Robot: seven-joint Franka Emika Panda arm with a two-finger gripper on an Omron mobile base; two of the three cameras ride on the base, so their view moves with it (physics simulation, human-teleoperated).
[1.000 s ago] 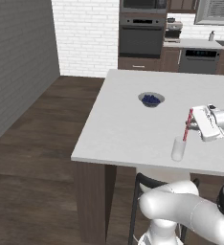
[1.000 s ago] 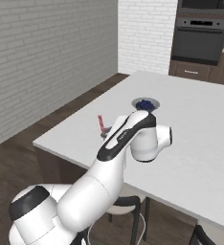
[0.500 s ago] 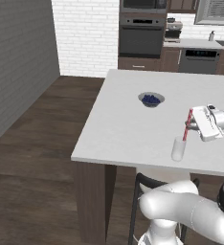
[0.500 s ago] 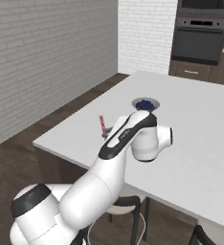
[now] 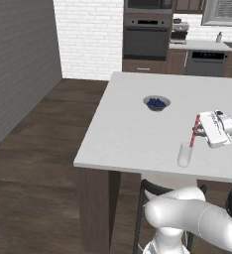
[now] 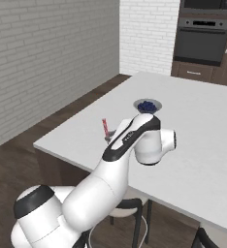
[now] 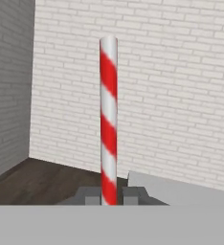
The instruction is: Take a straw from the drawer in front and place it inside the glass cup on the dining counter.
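Hand view: straw point(image 7: 108, 119) between end effector point(image 7: 110, 195) tips

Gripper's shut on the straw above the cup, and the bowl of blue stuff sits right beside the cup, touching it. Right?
Not quite. The left base view shows the bowl well apart from the cup, farther back on the counter. The gripper is shut on the straw above the cup.

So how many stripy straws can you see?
1. The straw is pinched in the shut gripper, tilted just above the glass cup near the front edge of the dining counter. More straws could be hidden elsewhere.
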